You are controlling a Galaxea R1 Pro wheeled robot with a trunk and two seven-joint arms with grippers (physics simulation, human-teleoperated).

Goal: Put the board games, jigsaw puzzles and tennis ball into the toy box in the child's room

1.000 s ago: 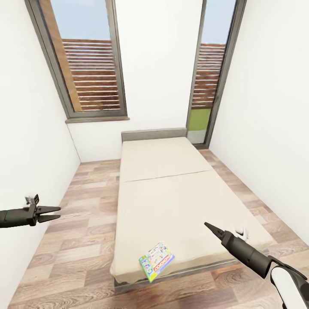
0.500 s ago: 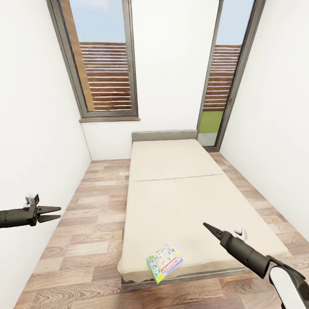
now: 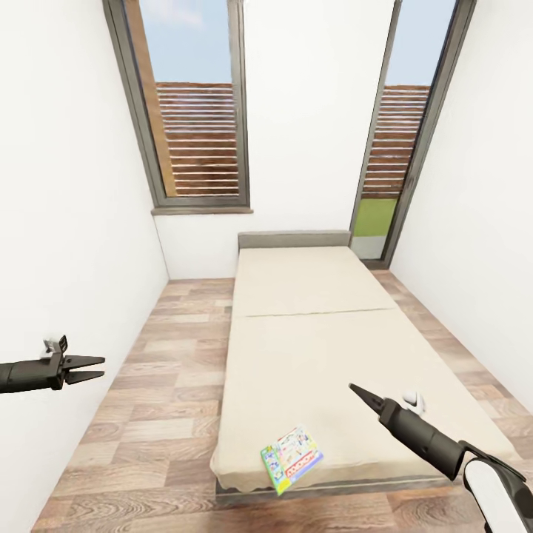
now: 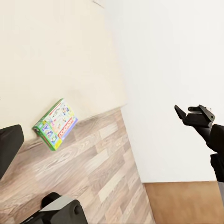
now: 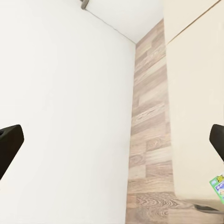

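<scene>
Head view swung slightly, so shifted the whole scene sideways. Flat green-edged printed game box (image 3: pixel 292 458) lay on beige mattress (image 3: pixel 318 333) corner. Left hand (image 3: pixel 95 368) open, empty; right hand (image 3: pixel 357 391) unclear.

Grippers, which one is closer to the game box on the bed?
The right gripper. It reaches out over the near end of the bed, close to the colourful game box; the left gripper hangs over the wood floor by the wall.
</scene>
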